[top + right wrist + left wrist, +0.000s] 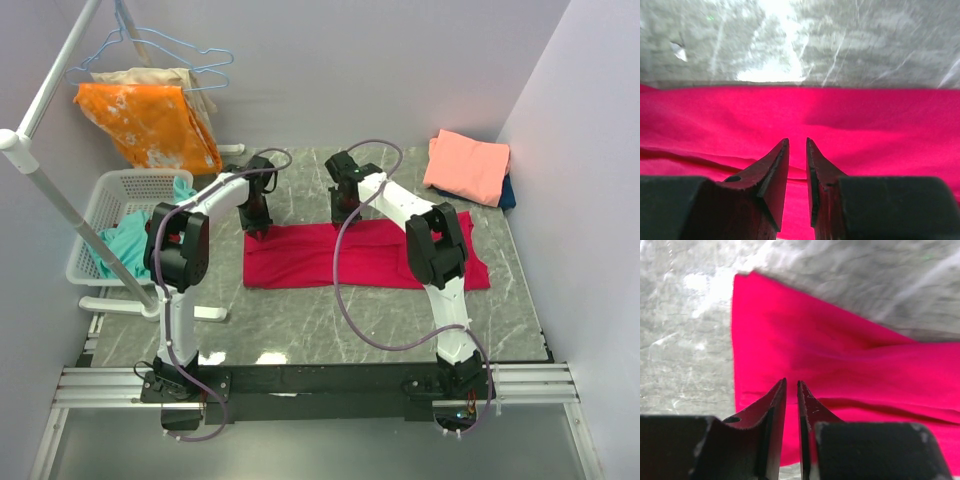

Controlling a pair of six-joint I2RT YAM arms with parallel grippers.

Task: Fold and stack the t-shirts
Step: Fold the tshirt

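The red t-shirt (300, 262) lies on the grey marble table (300, 330) as one long band, folded lengthwise, and runs from left to right in front of both arms. Its right end goes under the right arm.

The left gripper (253, 231) stands at the far left corner of this band. In the left wrist view its fingers (777, 405) leave only a thin slit over the red cloth. This view is blurred, so I cannot tell if a layer of cloth is pinched there.

The right gripper (341, 220) stands at the far edge of the band, near its middle. In the right wrist view its fingers (775, 165) are a little apart. Between them shows only the cloth lying below, and nothing is gripped.

The pink t-shirt (467, 165) is folded at the far right corner of the table. It rests on the dark blue t-shirt (509, 192), of which only an edge shows.

At the left stands a white basket (120, 185) with a teal cloth (125, 245) inside. An orange cloth (150, 120) hangs above it.
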